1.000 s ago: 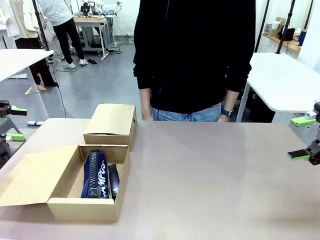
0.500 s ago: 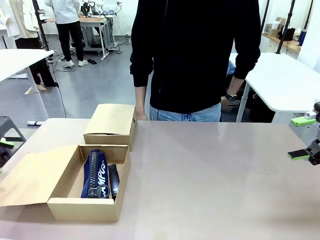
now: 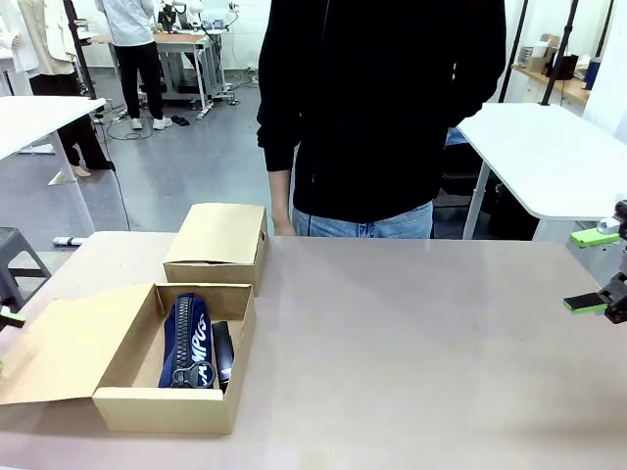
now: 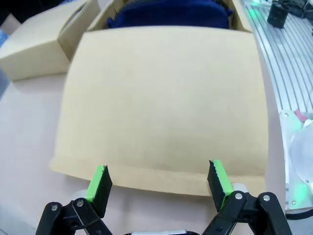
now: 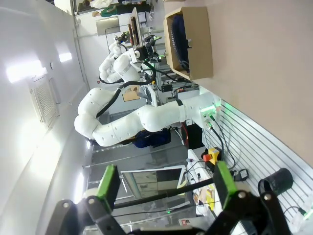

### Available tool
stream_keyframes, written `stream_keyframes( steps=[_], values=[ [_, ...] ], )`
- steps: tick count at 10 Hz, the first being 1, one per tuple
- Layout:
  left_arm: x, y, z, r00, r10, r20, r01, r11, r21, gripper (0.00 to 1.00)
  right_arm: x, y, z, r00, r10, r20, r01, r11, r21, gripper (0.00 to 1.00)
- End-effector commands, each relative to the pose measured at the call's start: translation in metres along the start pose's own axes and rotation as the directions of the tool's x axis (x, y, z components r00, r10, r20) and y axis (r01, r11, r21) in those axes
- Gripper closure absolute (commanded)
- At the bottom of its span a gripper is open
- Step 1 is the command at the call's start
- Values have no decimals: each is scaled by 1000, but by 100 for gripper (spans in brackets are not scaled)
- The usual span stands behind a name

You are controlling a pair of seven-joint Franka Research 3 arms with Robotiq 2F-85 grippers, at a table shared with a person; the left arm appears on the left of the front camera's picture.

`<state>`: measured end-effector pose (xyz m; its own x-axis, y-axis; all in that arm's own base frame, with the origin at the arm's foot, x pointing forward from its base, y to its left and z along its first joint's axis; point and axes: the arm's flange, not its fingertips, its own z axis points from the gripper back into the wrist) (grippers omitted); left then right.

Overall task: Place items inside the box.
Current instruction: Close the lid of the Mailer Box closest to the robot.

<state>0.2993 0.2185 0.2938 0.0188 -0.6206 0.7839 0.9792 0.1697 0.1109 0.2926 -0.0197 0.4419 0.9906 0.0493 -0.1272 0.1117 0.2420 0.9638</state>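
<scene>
The box stands open at the table's front left, its wide flap lid lying flat to the left. Inside lie the items: a navy-blue pouch with white lettering and, on its right, a black stapler. My left gripper is open and low over the flap's free edge, with nothing held; one green fingertip shows at the picture's left edge. Beyond the flap lies the pouch. My right gripper hangs open and empty at the table's far right, well away from the box.
A smaller closed cardboard box sits just behind the open one. A person in a black top stands at the far edge, hands off the table. The table's bare middle and right give free room.
My left gripper has dropped lower at the left edge, down toward the flap. One of the person's arms has drawn back. My right gripper has not moved.
</scene>
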Motion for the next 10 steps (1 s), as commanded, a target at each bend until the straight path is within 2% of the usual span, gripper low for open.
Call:
stream_keyframes(
  steps=[1, 4, 9, 10],
  values=[
    [-38, 4, -13, 1000, -14, -21, 14, 999, -35, 0, -1, 5, 1, 1000, -9, -1, 9, 1000, 18, 0],
    [-44, 12, -27, 1000, -6, -19, 5, 997, -83, 0, -1, 5, 1, 1000, -9, -1, 9, 1000, 18, 0],
    [-45, 18, -39, 995, -15, -96, 2, 991, -130, 0, -1, 5, 1, 1000, -9, -1, 9, 1000, 18, 0],
    [-43, 17, -45, 997, -20, -78, 9, 990, -140, 0, -1, 5, 1, 1000, -9, -1, 9, 1000, 18, 0]
  ],
)
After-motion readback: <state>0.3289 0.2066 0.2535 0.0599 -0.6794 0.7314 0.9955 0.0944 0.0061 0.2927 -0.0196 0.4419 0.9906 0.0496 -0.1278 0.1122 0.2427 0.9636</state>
